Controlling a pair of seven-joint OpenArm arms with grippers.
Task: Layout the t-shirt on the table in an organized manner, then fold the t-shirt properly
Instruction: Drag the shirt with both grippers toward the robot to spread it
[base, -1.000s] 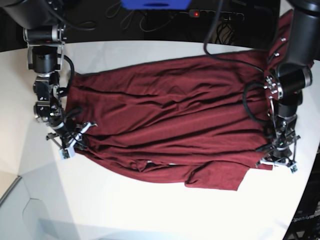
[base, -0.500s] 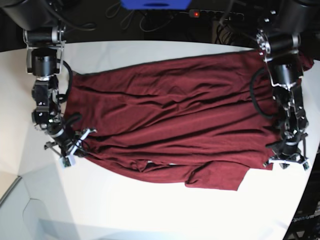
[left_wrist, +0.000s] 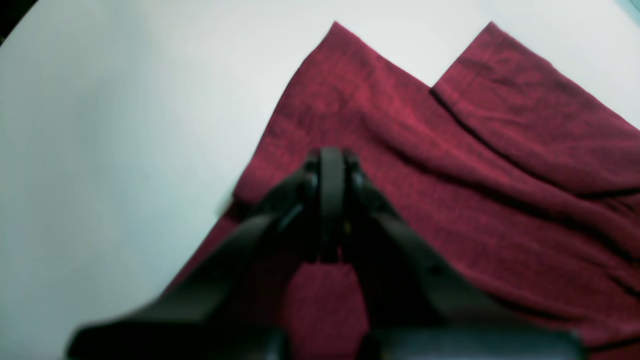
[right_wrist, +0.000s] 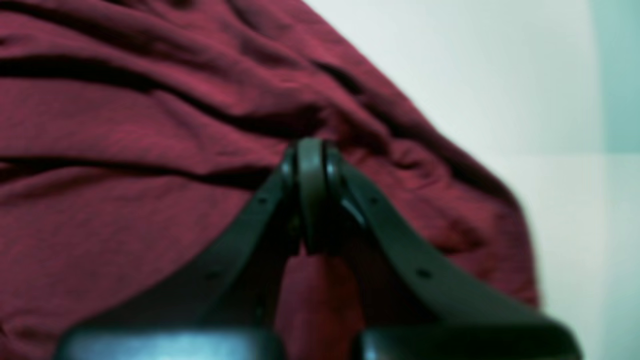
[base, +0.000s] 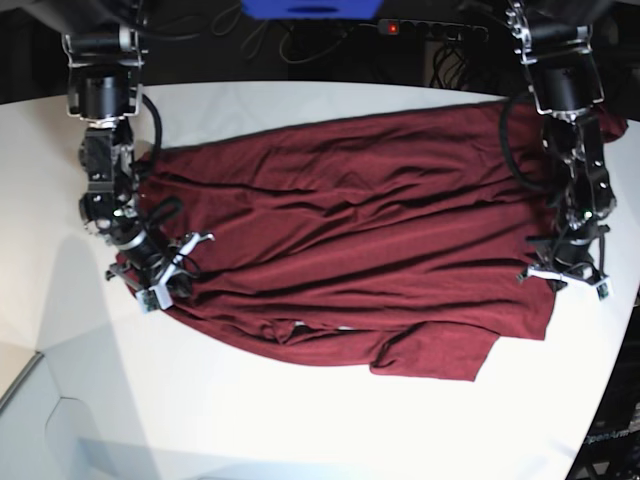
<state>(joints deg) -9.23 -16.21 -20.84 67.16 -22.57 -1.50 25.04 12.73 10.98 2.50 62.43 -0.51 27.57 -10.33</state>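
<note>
We look down on a wide white table (base: 300, 430) with a curved edge, matte and bare apart from the cloth; behind its far edge the room is dark, with tangled black cables (base: 455, 50), a blue object (base: 310, 8) at the top of the view and a power strip (base: 435, 30) showing a small red light. Spread across the middle of the table lies the t-shirt (base: 350, 250), dark maroon, rumpled in long creases that run across it, with a flap jutting out from its near edge. Our left gripper (base: 562, 272) stands at the side of the shirt on the right of the overhead view; in its wrist view its jaws are pressed together, with maroon fabric directly beneath and around the tip, near the shirt's edge where the white table begins. We cannot tell whether cloth is pinched between them. Our right gripper (base: 165, 272) stands at the opposite side of the shirt, its jaws likewise together over bunched folds close to the fabric's edge, and again we cannot tell whether any cloth is caught.
</note>
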